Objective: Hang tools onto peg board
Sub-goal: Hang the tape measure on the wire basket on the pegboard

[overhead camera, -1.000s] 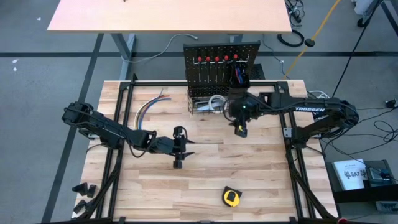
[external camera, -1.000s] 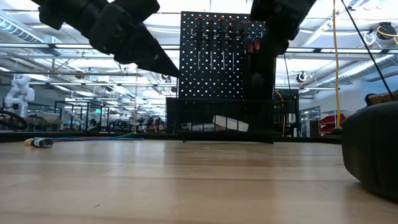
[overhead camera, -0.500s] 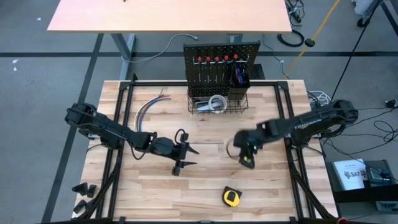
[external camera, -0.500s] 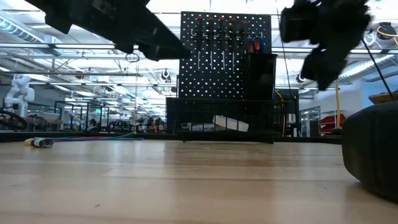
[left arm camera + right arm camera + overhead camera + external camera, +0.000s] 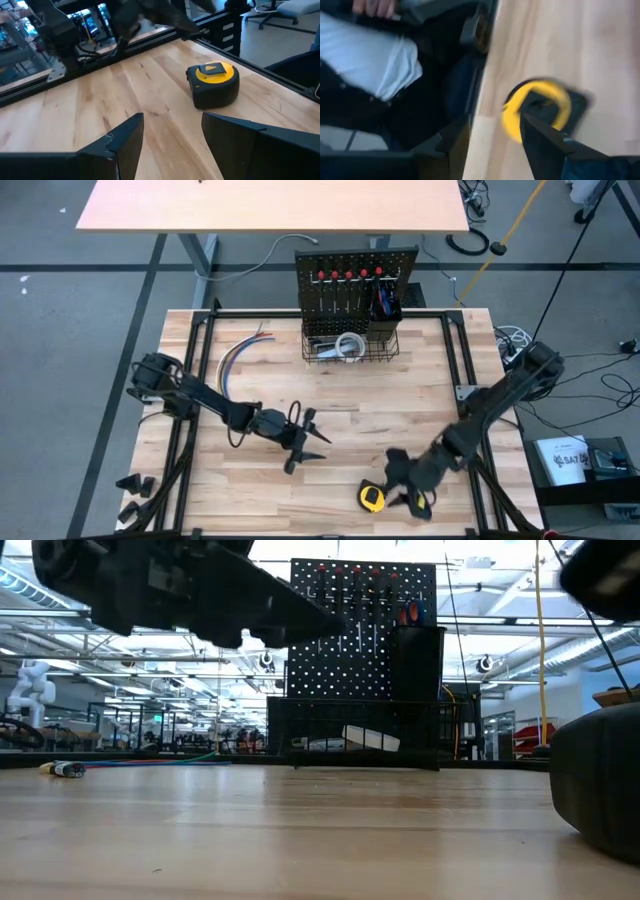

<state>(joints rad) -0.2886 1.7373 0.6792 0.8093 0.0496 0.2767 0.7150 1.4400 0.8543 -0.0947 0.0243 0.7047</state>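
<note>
The yellow tape measure [image 5: 372,498] lies flat on the wood near the table's near edge, and shows also in the left wrist view [image 5: 212,85] and, blurred, in the right wrist view [image 5: 540,112]. My right gripper [image 5: 408,498] hangs open just right of it and slants down toward it; I see no touch. My left gripper [image 5: 315,438] stands open over the table's middle, pointing at the tape measure from the left, with nothing between its fingers [image 5: 125,145]. The peg board [image 5: 355,275] stands at the far edge with red-handled tools hung on it.
A black wire basket [image 5: 350,345] with a white tape roll sits at the peg board's foot. Coloured wires [image 5: 240,350] lie at the far left. A person in a white shirt [image 5: 370,55] stands beyond the table's near edge. Bare wood lies between the two grippers.
My right gripper has swung from the peg board toward the table's near edge, sinking and tipping down, and now hangs beside the tape measure. My left gripper has moved a little toward the near right and has turned toward the tape measure.
</note>
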